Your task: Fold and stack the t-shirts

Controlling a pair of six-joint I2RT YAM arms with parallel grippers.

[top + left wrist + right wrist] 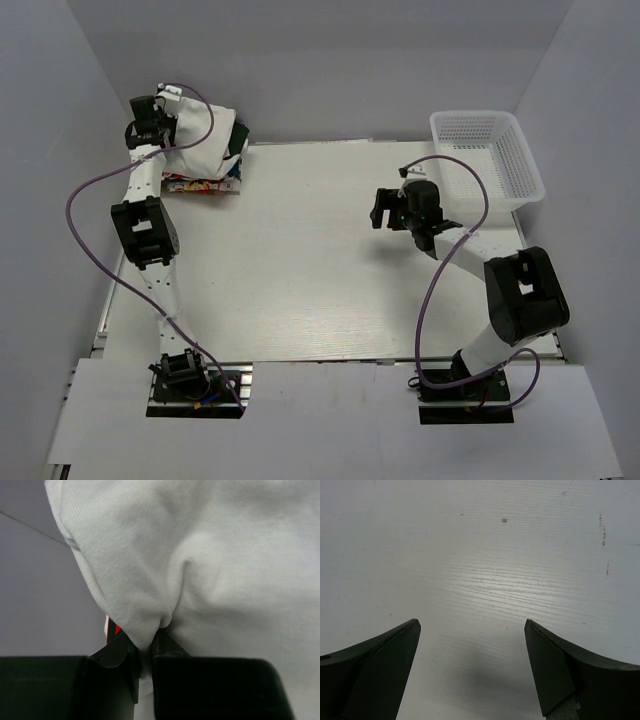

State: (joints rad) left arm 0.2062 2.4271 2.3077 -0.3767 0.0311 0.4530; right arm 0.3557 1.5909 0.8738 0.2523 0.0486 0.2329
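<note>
Two grippers, in two very different states. At the far left corner of the table the left gripper is pinched tight on a fold of the white tee. In the left wrist view its dark fingers come together with only a thin wad of white cloth between them. The fabric bulges up and out from the pinch and fills most of that view.

From above, the tee is a bunched lump just to the right of this gripper, with a dark green patch at its right edge. The folded tees lie under and just in front of the lump, showing a white top layer with red print along the near side. I cannot tell whether the bunched tee rests on them or hangs just clear. A sliver of red also shows below the cloth in the left wrist view.

The right gripper is spread wide and grips nothing. In its wrist view the two dark fingers stand far apart, with bare white table and a soft shadow between them. The tips do not touch the surface. In the top view this gripper is over the right-centre of the table, well apart from the tees. It is near the white mesh basket, which sits at the far right corner.
</note>
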